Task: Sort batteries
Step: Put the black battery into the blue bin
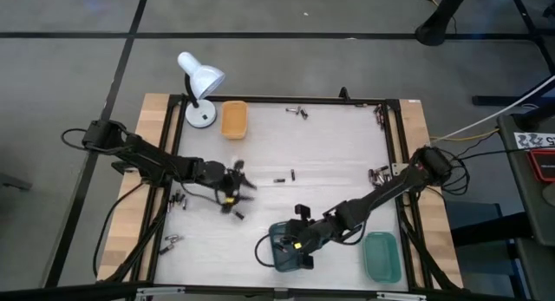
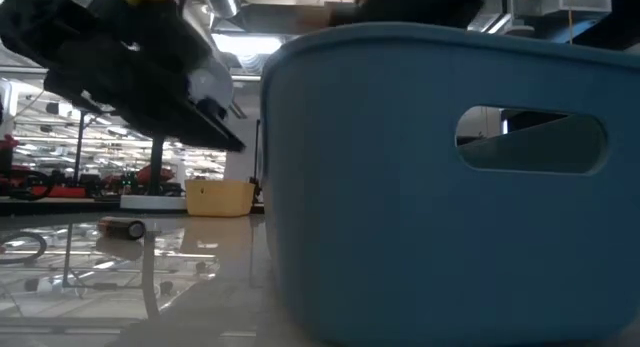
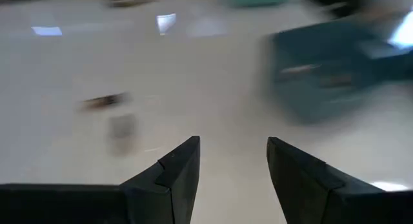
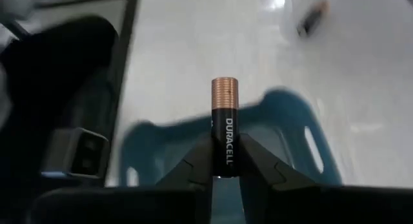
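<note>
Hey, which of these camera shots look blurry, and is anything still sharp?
Left wrist view: heavily smeared, only the left tool crisp. Right wrist view: battery in the right tool sharp, dark teal tray behind it soft. Low view: the tray's wall looms close; ceiling lights reflect off the table.

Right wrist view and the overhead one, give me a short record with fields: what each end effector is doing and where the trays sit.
right end effector: shut on a Duracell battery, above the dark teal tray
left end effector: open, empty, over the table's left half
orange tray: far edge, beside the lamp
green tray: near right corner
</note>
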{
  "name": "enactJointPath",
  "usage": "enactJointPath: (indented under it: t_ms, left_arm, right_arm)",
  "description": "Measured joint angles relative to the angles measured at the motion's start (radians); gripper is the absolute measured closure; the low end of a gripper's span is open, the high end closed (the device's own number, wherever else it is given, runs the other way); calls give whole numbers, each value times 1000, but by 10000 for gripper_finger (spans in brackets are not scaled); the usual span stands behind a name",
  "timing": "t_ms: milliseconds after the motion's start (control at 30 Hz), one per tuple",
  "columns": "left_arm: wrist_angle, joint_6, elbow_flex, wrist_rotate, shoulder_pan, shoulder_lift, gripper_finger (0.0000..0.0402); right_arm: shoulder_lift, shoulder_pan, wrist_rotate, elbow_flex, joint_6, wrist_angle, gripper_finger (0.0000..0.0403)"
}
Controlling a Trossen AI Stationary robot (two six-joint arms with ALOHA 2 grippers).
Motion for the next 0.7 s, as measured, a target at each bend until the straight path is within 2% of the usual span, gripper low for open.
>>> enactJointPath:
  t_ms: [67, 133, 200, 400, 567, 700]
  left_arm:
    - [-20, -51, 1, 76, -37, -24, 233]
    - [-64, -82, 1, 81, -96, -31, 233]
    - [-119, -95, 0, 44, -170, -37, 233]
    - [-223, -121, 10, -168, -343, -38, 233]
    - [-310, -184, 10, -191, -397, -35, 233]
    - [-413, -246, 10, -192, -433, -35, 233]
  right_arm:
    - [22, 0, -1, 0, 9, -3, 360]
    - [35, 0, -15, 0, 8, -4, 355]
    - [38, 0, -18, 0, 8, -7, 341]
    - [37, 0, 27, 0, 0, -29, 278]
    - [37, -7, 25, 0, 1, -99, 234]
    - [37, -9, 29, 17, 6, -103, 218]
